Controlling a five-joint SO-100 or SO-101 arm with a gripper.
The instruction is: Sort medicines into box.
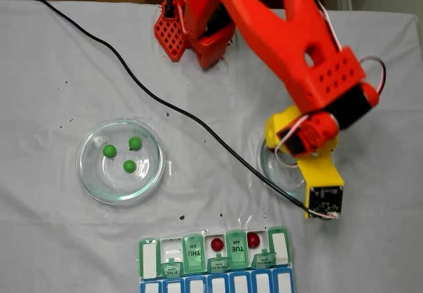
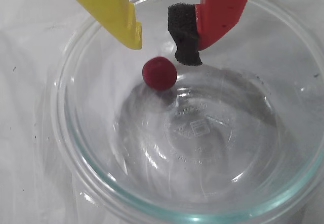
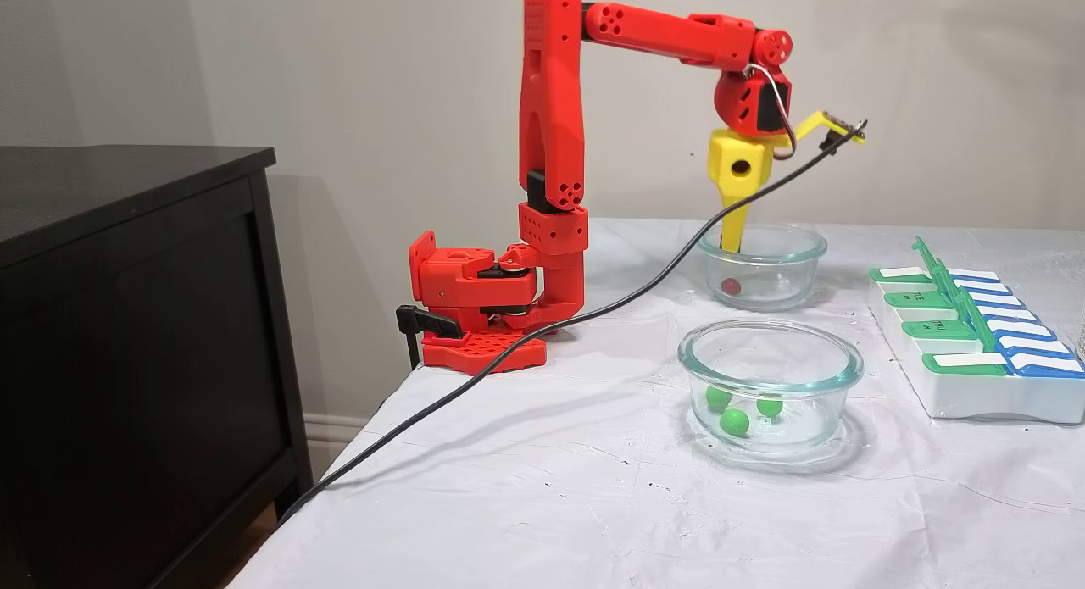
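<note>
Worktop (image 3: 542, 487) with arm (image 1: 291, 35) at upper right of a fixed view. Pill box (image 1: 215, 253), bottom centre, holds two red balls; three green balls (image 1: 129, 166) lie in the left dish (image 1: 89, 174). Claw (image 2: 159, 42), jaws apart, hangs above the last red ball (image 2: 159, 73) in the far dish (image 3: 805, 241). Risk: the glossy ball may squirt from closing tips and roll across curved glass.

Bright even indoor light, soft shadows, white glare on glass bowl (image 2: 66, 148) rim, wrist view slightly soft
</note>
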